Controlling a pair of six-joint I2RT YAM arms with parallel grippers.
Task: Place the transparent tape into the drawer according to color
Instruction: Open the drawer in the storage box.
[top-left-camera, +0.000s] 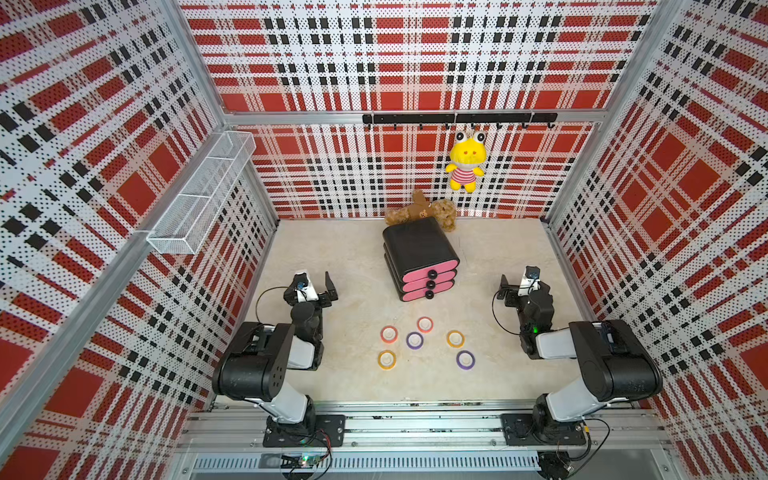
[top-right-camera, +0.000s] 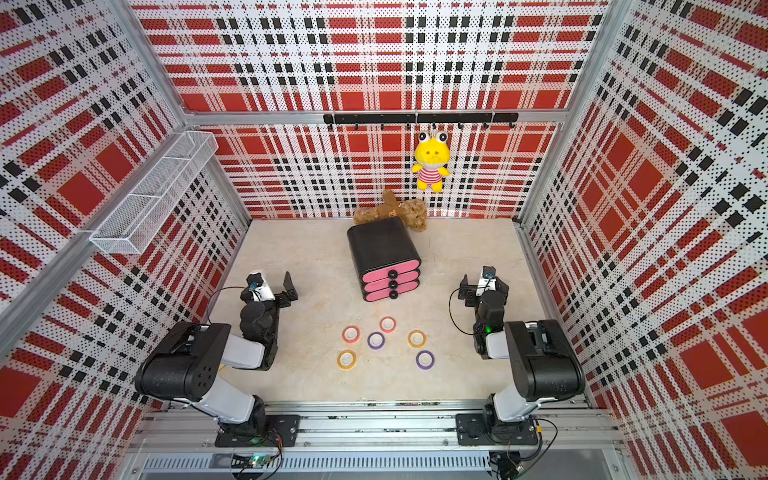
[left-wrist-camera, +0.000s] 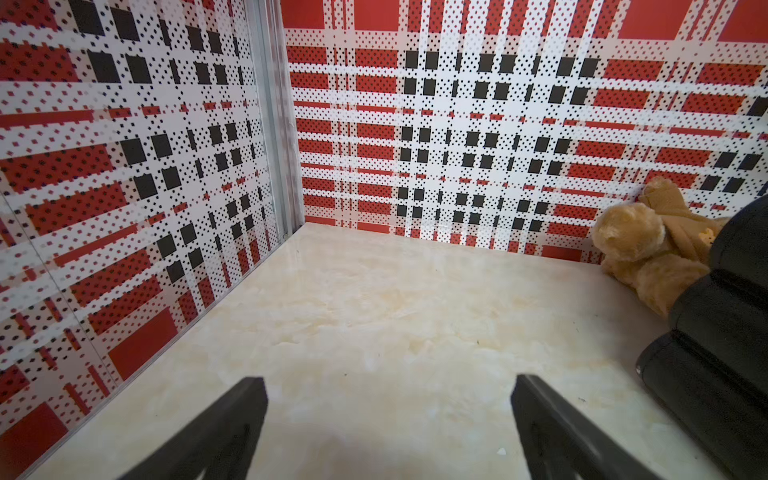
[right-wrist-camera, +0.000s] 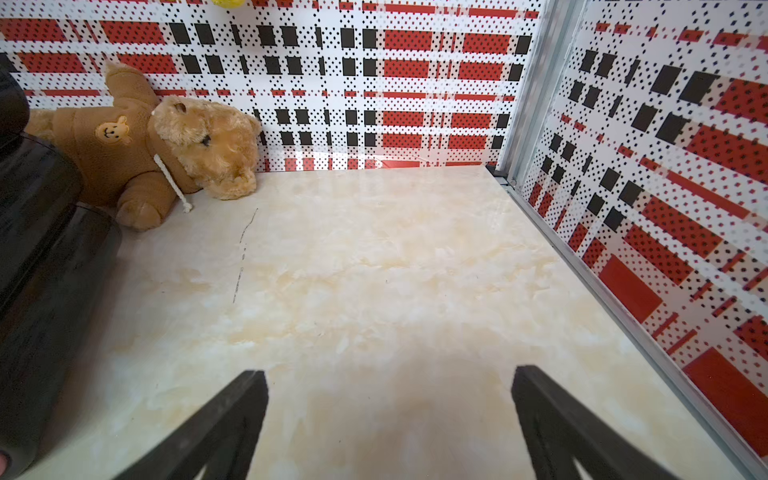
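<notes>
Six tape rings (top-left-camera: 414, 340), three drawers (top-left-camera: 417, 286).

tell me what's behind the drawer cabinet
A teddy bear lies behind the cabinet, against the back wall. The cabinet hides part of the bear and the floor right behind itself.

Bright, even light; soft shadows; edges bowed, perhaps slightly blurred
</notes>
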